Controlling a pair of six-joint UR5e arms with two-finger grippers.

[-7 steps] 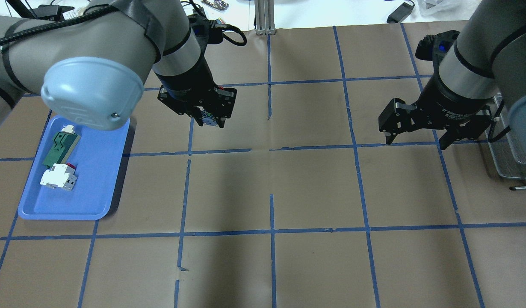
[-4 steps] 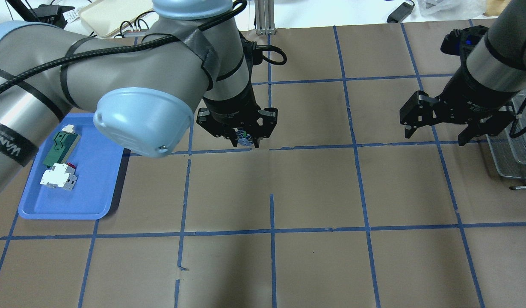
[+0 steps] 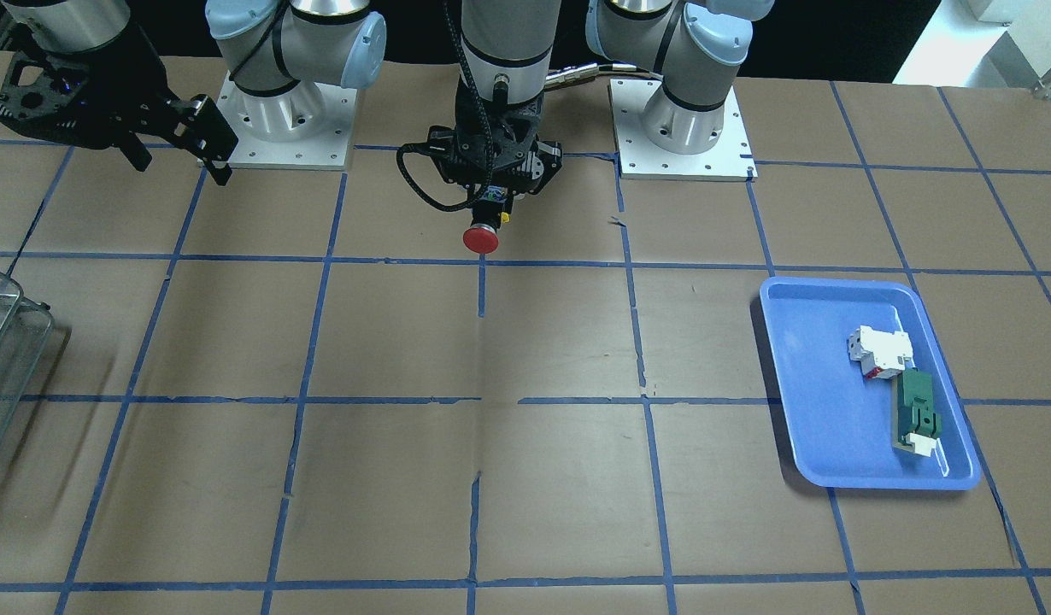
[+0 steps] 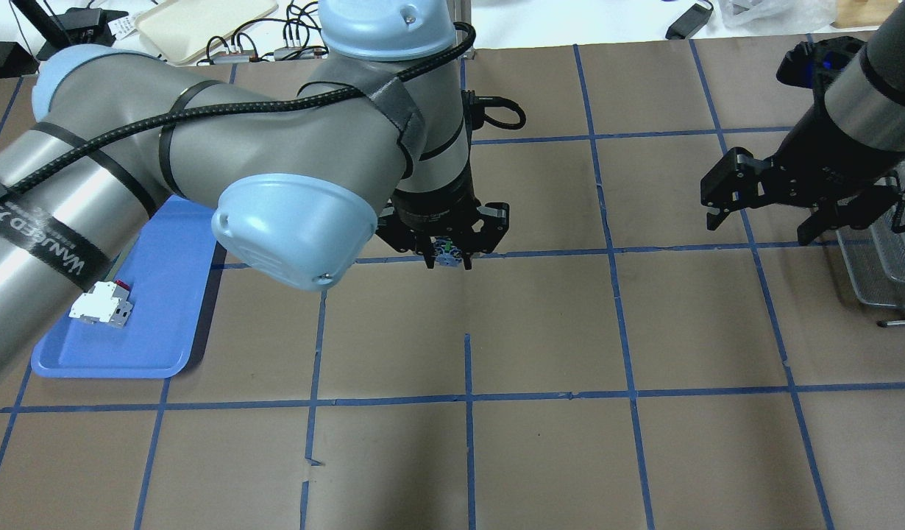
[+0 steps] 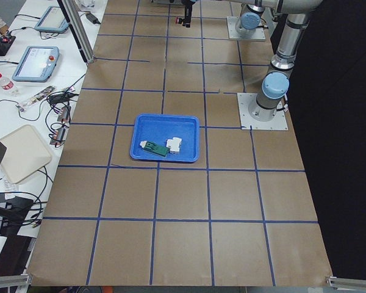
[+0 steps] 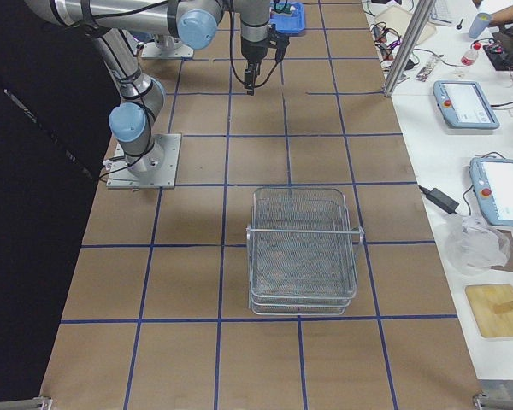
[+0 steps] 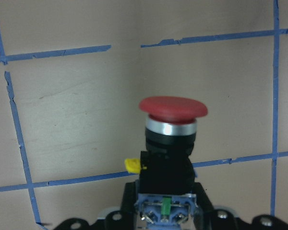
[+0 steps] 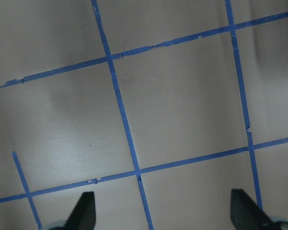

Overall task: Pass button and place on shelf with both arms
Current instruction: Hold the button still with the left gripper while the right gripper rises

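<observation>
My left gripper (image 4: 446,258) is shut on the black body of the button (image 3: 481,238) and holds it above the table near the centre line. The red cap points away from the wrist and shows in the left wrist view (image 7: 173,108). Its blue-green bits show from overhead (image 4: 445,253). My right gripper (image 4: 758,228) is open and empty, hanging above the table at the right beside the wire shelf (image 4: 883,258). The right wrist view shows its two fingertips (image 8: 84,208) wide apart over bare paper. The shelf (image 6: 303,248) stands with nothing in it.
A blue tray (image 3: 820,427) on my left side holds a white block (image 3: 880,350) and a green-and-white part (image 3: 917,414). Brown paper with a blue tape grid covers the table. The arm bases (image 3: 679,128) stand at the table's rear edge.
My left arm has swung right, carrying the button from near the tray to the table's centre line. My right gripper has drifted a little right, still open.
</observation>
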